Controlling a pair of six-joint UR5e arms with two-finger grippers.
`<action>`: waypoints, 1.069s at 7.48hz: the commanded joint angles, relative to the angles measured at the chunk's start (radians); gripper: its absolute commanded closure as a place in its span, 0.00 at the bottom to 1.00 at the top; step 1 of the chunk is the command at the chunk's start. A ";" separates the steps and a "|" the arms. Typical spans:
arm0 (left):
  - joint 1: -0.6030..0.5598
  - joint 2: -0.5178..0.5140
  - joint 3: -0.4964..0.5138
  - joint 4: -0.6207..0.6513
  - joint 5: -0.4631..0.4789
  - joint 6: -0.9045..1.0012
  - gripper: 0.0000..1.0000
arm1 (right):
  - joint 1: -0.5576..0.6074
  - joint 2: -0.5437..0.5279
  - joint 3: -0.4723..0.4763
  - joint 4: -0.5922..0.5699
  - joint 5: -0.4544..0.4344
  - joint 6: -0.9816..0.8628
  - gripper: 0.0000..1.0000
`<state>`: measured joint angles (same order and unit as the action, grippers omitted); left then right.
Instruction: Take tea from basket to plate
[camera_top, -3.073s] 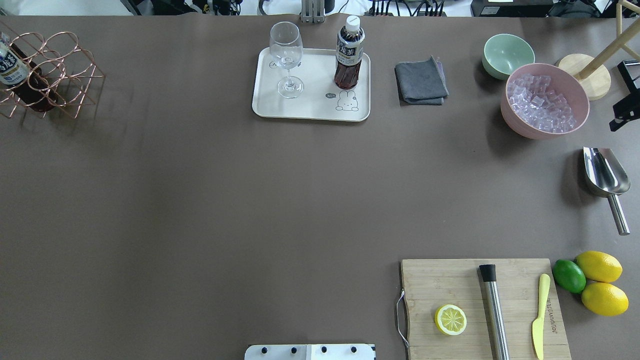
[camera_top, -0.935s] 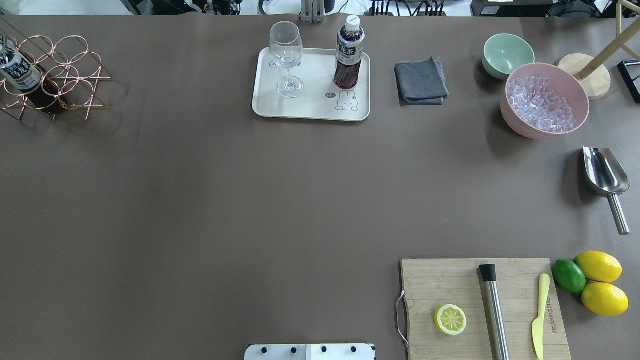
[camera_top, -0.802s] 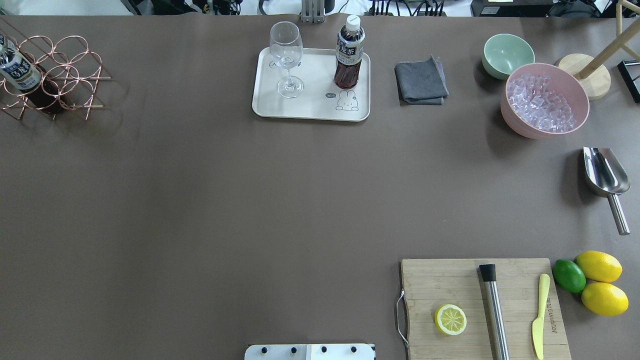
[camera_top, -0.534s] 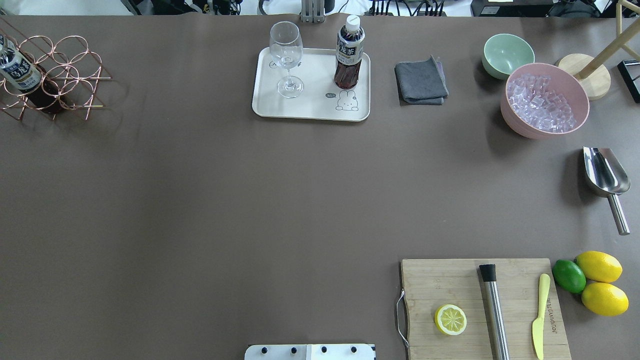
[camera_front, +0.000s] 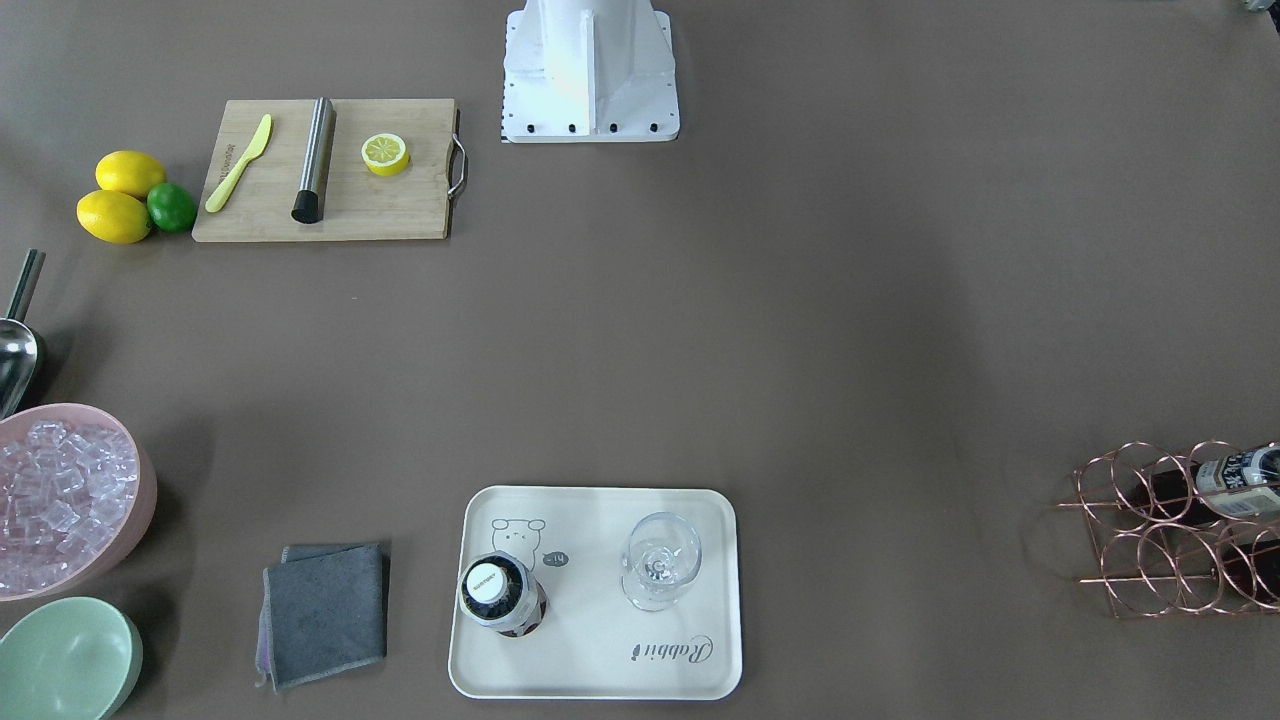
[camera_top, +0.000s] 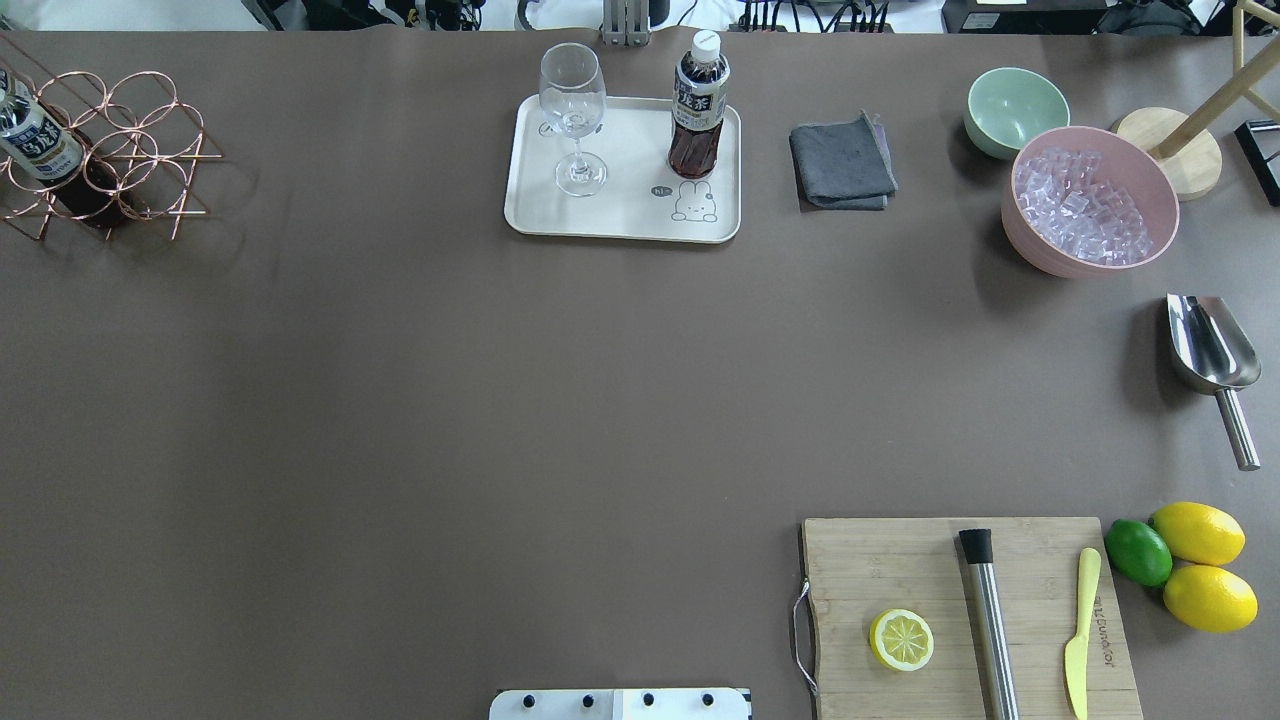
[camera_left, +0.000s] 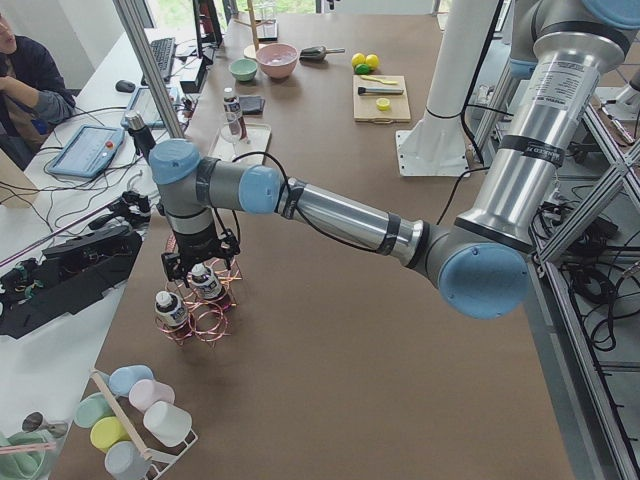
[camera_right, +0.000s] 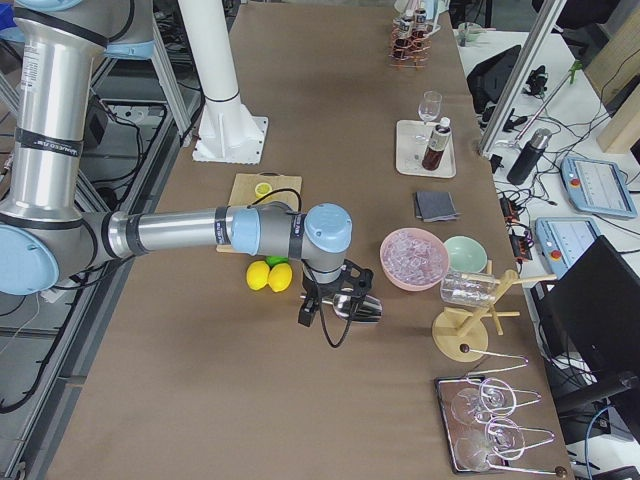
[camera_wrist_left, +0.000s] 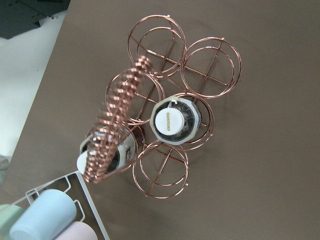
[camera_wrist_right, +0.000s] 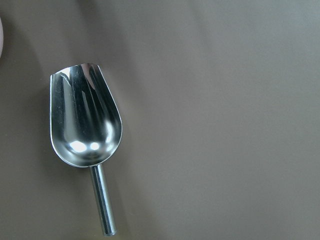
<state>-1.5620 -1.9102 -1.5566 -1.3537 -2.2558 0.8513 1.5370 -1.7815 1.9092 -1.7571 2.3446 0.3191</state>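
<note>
One tea bottle (camera_top: 698, 110) stands upright on the cream plate (camera_top: 620, 215), beside a wine glass (camera_top: 572, 110); it also shows in the front view (camera_front: 500, 592) on that plate (camera_front: 600, 670). The copper wire basket (camera_top: 130, 150) at the far left holds two more tea bottles, white caps up, in the left wrist view (camera_wrist_left: 170, 122); one cap (camera_wrist_left: 86, 161) is half hidden by the coiled handle (camera_wrist_left: 117, 120). My left gripper (camera_left: 202, 268) hangs right over a basket bottle (camera_left: 207, 282); it is open. My right gripper (camera_right: 325, 310) hovers near the steel scoop (camera_wrist_right: 85, 120); it is open.
A grey cloth (camera_top: 842, 162), a mint bowl (camera_top: 1015, 105) and a pink bowl of ice (camera_top: 1090, 200) lie right of the plate. A cutting board (camera_top: 960, 620) with half a lemon, a muddler and a knife sits front right, next to lemons and a lime. Cups (camera_left: 130, 410) stand near the basket.
The basket shifted and turned slightly about three seconds ago and has stood still over the last second. A dark shape at the right edge has mostly left the overhead view.
</note>
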 joint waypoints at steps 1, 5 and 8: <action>-0.001 0.133 -0.034 -0.011 -0.004 -0.361 0.02 | 0.000 0.001 -0.006 -0.001 -0.002 0.000 0.00; -0.001 0.238 -0.030 -0.041 -0.097 -0.618 0.02 | 0.000 0.002 -0.010 0.001 -0.004 0.000 0.00; -0.001 0.299 -0.051 -0.163 -0.097 -0.897 0.02 | 0.000 0.002 -0.012 0.001 -0.005 0.000 0.00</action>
<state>-1.5631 -1.6494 -1.5907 -1.4584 -2.3519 0.0892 1.5370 -1.7795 1.8980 -1.7570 2.3408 0.3191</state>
